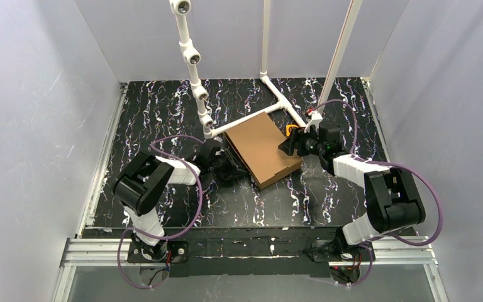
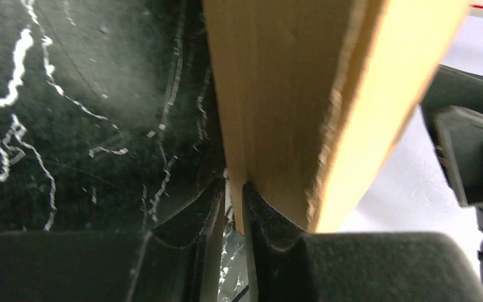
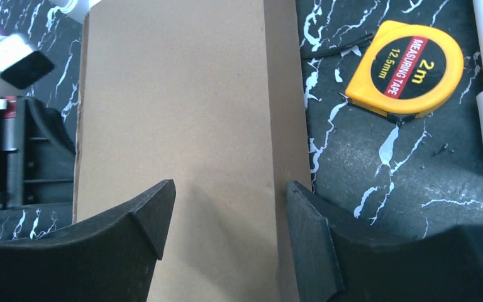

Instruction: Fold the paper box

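Note:
The paper box [image 1: 261, 148] is a flat brown cardboard box lying tilted at the middle of the black marbled table. My left gripper [image 1: 229, 165] is at its left edge. In the left wrist view its jaws [image 2: 234, 195] are nearly shut, with the box's thick side just beyond the right finger. My right gripper [image 1: 289, 143] is over the box's right end. In the right wrist view it is open [image 3: 226, 195] above the box's top panel [image 3: 176, 94], with the right finger by the panel's side fold.
A yellow tape measure [image 3: 405, 68] lies on the table just right of the box, also in the top view [image 1: 291, 130]. A white pipe frame [image 1: 251, 116] runs along the box's far side. My left arm [image 3: 12, 151] shows beyond the box's left edge.

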You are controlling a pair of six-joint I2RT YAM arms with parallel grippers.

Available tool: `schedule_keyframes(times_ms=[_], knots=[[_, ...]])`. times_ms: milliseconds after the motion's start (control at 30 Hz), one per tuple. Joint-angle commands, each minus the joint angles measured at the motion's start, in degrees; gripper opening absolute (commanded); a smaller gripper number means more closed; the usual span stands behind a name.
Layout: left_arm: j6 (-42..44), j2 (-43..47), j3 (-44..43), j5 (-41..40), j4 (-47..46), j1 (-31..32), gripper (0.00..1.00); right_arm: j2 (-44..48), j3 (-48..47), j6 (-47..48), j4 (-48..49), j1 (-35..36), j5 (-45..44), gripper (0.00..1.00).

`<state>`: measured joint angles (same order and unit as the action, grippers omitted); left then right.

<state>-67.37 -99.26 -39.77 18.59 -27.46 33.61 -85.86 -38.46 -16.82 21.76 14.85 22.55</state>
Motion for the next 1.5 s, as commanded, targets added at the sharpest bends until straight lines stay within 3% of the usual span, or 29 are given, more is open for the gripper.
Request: schedule_keyframes(times_ms=[0,200,533,767,1133,1467], knots=[[-0.83,-3.16,-2.86,-0.54,-0.31,0.36,0.15,2.45,-1.32,-0.6,3.23,1.2,5.49,0.71],[-0.54,-3.28,-2.95,-0.74,-0.34,0.41,0.15,5.46,-3.57,3.73,-0.4,6.34,7.54,0.66],[-1.89,-4.03,-1.06,-2.1,-0.1,-0.22,0.16,11.67,-9.04,23.23,-16.33,22.96,-3.85,0.64],[-5.3,-3.51,1.85,1.27,3.11,-2.71,0.15,10.1,-8.76,30.89,-19.56,29.79,-8.29,0.64],[-2.53,13.68,16.33,0.71,4.1,-8.02,0.17,7.34,-7.83,38.34,-24.05,38.99,-8.98,0.64],[1.28,23.72,20.68,2.04,7.32,-11.8,0.19,5.58,-8.08,40.99,-26.5,44.03,-10.83,0.65]])
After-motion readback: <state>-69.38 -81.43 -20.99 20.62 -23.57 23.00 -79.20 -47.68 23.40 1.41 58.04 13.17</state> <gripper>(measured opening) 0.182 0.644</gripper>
